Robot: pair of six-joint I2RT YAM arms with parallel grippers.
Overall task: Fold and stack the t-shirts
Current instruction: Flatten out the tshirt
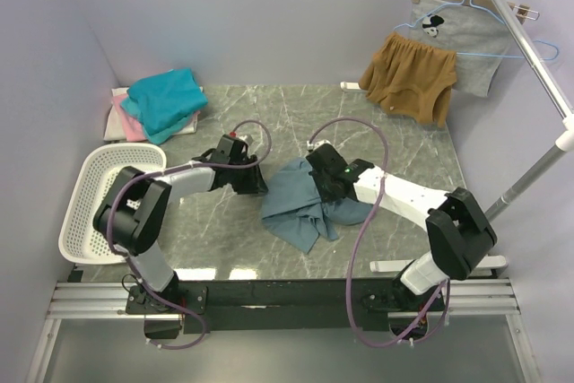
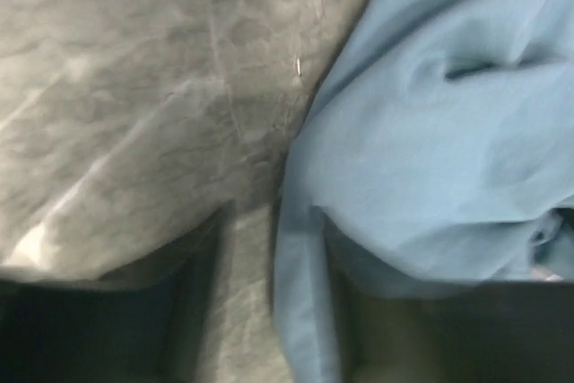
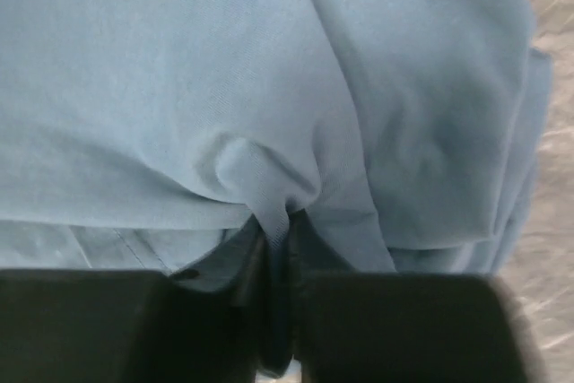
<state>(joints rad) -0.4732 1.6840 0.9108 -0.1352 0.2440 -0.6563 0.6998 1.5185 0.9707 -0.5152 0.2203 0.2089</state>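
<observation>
The right gripper (image 3: 280, 262) has its two dark fingers almost closed, pinching a soft ridge of the blue tee (image 3: 269, 69). The left gripper (image 2: 269, 248) stands half open, with the tee's hem lying loose between its fingers on the veined grey marble table (image 2: 134, 87). The blue tee lies crumpled mid-table, and only the overhead view shows three more piled far left: a teal tee (image 1: 166, 100), a pink tee (image 1: 130, 127) and a white tee (image 1: 111, 130).

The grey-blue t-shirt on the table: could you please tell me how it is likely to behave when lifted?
The t-shirt lies crumpled in soft folds, so it will probably hang limp and drape. A thin fold bunches between the right gripper's jaws, suggesting light, easily pinched cloth. Pushed, it would likely wrinkle rather than slide whole.
</observation>
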